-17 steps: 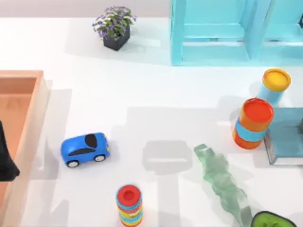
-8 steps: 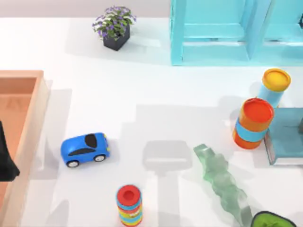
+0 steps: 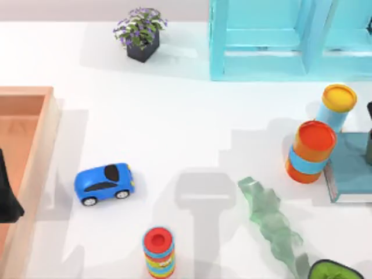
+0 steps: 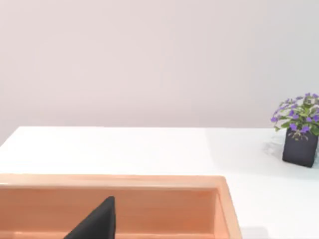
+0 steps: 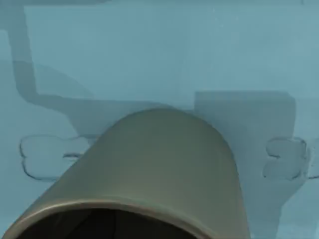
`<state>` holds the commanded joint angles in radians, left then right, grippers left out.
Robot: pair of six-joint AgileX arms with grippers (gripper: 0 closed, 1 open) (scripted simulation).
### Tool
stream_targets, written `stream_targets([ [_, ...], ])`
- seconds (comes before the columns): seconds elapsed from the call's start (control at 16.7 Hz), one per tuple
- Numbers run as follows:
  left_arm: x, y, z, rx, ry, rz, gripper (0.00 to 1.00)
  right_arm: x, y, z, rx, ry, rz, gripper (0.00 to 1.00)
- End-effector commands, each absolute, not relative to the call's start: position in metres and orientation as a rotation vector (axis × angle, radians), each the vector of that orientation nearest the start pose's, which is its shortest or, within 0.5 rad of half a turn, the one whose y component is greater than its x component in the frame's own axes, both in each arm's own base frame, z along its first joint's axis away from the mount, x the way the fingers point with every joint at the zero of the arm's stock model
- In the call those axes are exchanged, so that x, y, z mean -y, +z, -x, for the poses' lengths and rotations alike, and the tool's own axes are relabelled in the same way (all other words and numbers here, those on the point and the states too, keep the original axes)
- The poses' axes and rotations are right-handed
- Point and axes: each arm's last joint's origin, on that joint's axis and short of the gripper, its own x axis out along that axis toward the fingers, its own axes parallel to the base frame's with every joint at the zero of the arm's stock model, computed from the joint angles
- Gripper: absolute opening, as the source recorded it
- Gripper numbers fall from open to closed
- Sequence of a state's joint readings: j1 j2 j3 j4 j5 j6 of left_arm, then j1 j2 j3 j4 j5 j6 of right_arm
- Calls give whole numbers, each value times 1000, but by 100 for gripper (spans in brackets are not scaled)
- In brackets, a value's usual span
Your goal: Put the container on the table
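Note:
The container (image 5: 159,169), a plain olive-grey cup, looms close in the right wrist view with its open mouth toward the camera. It is over a teal slab (image 5: 149,59), where its shadow falls. The top view has a dark sliver (image 3: 369,148) over that slab (image 3: 349,165) at the far right edge; I cannot tell whether it is the cup. The white table (image 3: 192,116) spreads across the middle. My left gripper (image 3: 7,195) is parked over the wooden tray (image 3: 35,151) at the left, and its dark tip (image 4: 94,224) appears in the left wrist view.
An orange canister with a blue band (image 3: 311,151) and a blue tube with a yellow cap (image 3: 337,104) stand just left of the slab. A green glassy shape (image 3: 270,224), a ringed stack (image 3: 158,253), a blue toy car (image 3: 103,183), a potted plant (image 3: 140,34) and a light-blue shelf (image 3: 279,38) are also on the table.
The arm's shadow on the table has slid toward the right and front. More dark shape now shows at the top view's right edge over the slab. The left arm has not moved.

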<state>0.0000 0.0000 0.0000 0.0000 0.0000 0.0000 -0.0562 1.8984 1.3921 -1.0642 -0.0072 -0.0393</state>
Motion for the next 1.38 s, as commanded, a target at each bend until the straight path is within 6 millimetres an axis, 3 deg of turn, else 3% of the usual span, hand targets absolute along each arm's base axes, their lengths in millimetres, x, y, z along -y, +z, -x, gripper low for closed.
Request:
stream_targets([
  [0.3,1,160,-106,0,0,0,100,17,181,-353,-1572,-3,-16,100],
  [1.08,1,160,-106,0,0,0,100,17,181,-353,-1572,-3,-16,2],
  [1.38,1,160,-106,0,0,0,100,17,181,-353,-1572,-3,-16,0],
])
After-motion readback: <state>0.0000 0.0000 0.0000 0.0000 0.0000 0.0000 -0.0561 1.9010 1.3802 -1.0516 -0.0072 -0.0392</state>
